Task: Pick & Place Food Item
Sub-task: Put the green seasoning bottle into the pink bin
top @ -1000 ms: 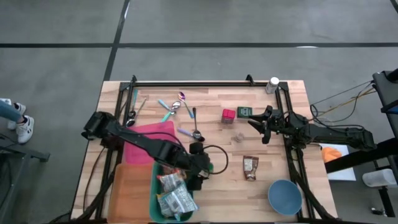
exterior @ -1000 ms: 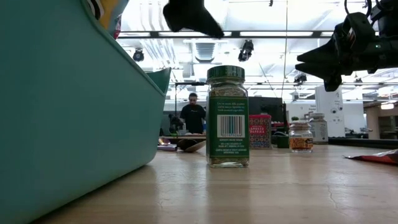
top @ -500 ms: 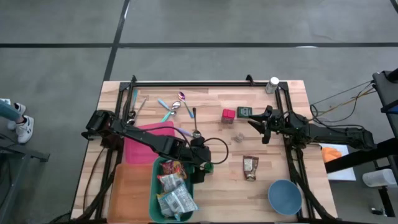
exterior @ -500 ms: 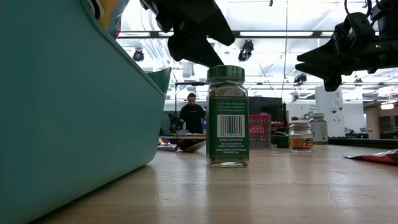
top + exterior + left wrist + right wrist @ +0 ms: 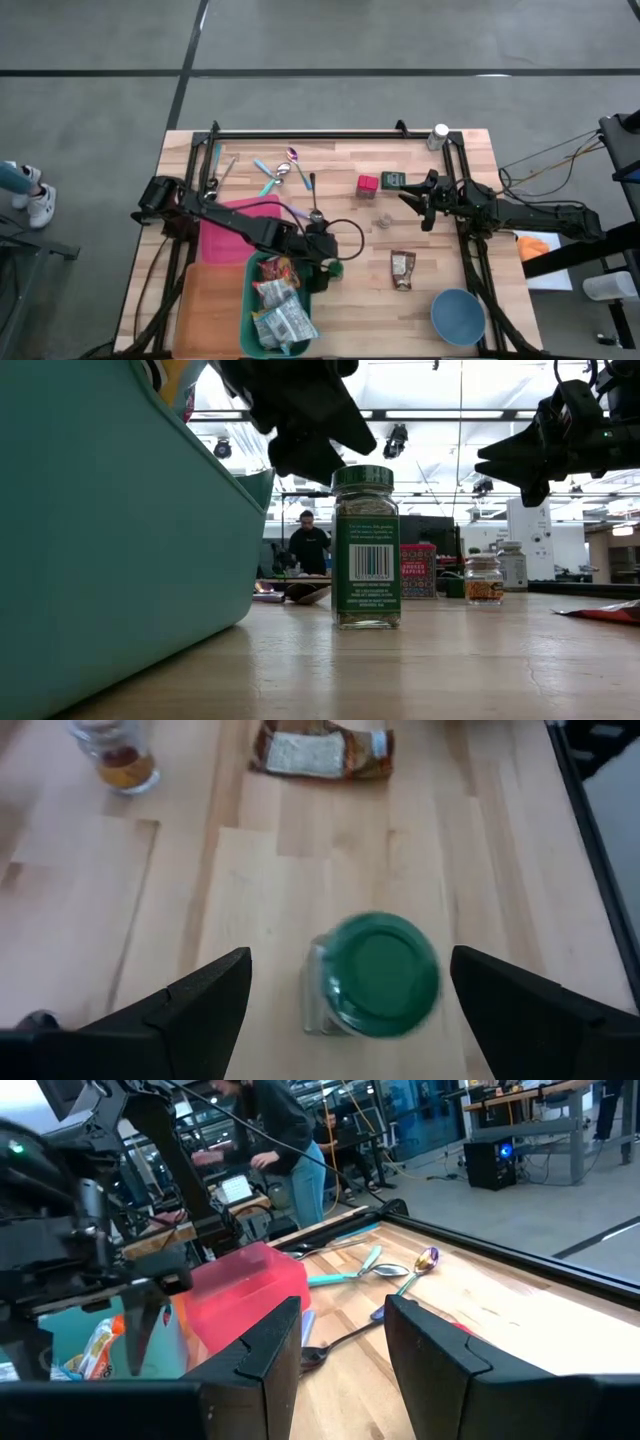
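Observation:
A glass spice jar with a green lid [image 5: 385, 975] stands upright on the wooden table, just right of the teal bin [image 5: 250, 312]. It also shows in the high view [image 5: 336, 268] and in the low view [image 5: 366, 550]. My left gripper [image 5: 350, 955] hangs open just above it, tipped downward, one finger on either side of the lid and clear of it. In the low view this gripper [image 5: 300, 430] is above and left of the lid. My right gripper [image 5: 415, 200] waits open above the table's right side, holding nothing.
The teal bin holds food packets [image 5: 278, 318]. Left of it lie a pink bin [image 5: 235, 222] and an orange tray [image 5: 208, 300]. A snack packet [image 5: 402, 268], a small jar [image 5: 382, 220], a red box [image 5: 368, 184], spoons [image 5: 290, 170] and a blue bowl [image 5: 458, 315] lie around.
My left gripper has come down from over the teal bin's far end, a little toward the table's far edge, until it hangs just above the spice jar's lid, still open. The jar has not moved.

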`<control>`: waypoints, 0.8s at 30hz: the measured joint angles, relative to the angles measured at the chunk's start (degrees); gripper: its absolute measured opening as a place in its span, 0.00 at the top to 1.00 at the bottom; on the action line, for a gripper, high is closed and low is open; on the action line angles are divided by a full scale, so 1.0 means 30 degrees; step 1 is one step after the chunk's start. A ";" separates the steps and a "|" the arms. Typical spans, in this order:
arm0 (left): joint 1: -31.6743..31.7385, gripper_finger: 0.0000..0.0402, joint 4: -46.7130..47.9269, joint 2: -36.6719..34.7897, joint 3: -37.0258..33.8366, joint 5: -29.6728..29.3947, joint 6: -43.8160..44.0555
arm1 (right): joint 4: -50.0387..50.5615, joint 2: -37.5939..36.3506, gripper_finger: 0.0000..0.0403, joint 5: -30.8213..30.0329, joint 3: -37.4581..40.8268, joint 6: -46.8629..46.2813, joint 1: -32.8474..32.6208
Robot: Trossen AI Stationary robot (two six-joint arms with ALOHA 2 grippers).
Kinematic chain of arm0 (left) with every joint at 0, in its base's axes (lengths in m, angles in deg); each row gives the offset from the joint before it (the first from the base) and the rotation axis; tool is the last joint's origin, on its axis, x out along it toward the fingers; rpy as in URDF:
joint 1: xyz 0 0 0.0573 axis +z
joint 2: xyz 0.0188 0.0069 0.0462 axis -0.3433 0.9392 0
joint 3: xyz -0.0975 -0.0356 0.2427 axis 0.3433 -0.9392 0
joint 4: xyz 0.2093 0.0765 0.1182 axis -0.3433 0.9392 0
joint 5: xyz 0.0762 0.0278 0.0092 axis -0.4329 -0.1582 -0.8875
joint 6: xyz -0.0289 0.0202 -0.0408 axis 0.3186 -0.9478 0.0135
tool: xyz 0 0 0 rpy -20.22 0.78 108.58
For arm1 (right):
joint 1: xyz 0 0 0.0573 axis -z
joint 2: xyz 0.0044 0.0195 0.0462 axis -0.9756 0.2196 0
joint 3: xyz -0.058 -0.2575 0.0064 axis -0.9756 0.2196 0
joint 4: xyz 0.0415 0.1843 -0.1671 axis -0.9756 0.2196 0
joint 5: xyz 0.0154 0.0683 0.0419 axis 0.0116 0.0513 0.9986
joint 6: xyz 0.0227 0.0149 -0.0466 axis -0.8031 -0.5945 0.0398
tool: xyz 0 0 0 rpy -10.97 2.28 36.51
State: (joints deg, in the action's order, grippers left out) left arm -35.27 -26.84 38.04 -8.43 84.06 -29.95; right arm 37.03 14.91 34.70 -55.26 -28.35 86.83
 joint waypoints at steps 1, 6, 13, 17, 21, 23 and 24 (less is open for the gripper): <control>0.0012 0.14 -0.0186 0.0000 -0.0143 -0.0001 0.0057 | -0.0002 0.0000 0.65 0.0000 0.0000 -0.0002 0.0002; -0.0061 0.14 -0.0520 0.0001 -0.0279 0.0314 0.0129 | -0.0002 0.0000 0.65 0.0006 0.0000 -0.0001 -0.0005; -0.0250 0.14 -0.0852 0.0006 -0.0279 0.0308 0.0053 | -0.0002 0.0001 0.65 0.0000 0.0000 -0.0002 -0.0005; -0.0304 0.14 -0.0953 0.0000 -0.0279 0.0344 0.0049 | -0.0002 -0.0007 0.65 0.0000 0.0000 0.0005 -0.0005; -0.0566 0.14 -0.0951 0.0004 -0.0279 0.0294 -0.0072 | -0.0002 -0.0007 0.65 0.0003 0.0000 0.0002 -0.0002; -0.0728 0.14 -0.0953 0.0000 -0.0279 0.0299 -0.0304 | -0.0002 -0.0007 0.65 0.0000 0.0000 -0.0002 -0.0004; -0.0783 0.14 -0.0950 0.0002 -0.0279 0.0291 -0.0387 | -0.0002 -0.0007 0.65 0.0000 0.0000 0.0001 -0.0002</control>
State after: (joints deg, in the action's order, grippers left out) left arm -37.62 -29.68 38.05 -9.26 84.93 -31.11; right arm 37.02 14.89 34.70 -55.26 -28.35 86.82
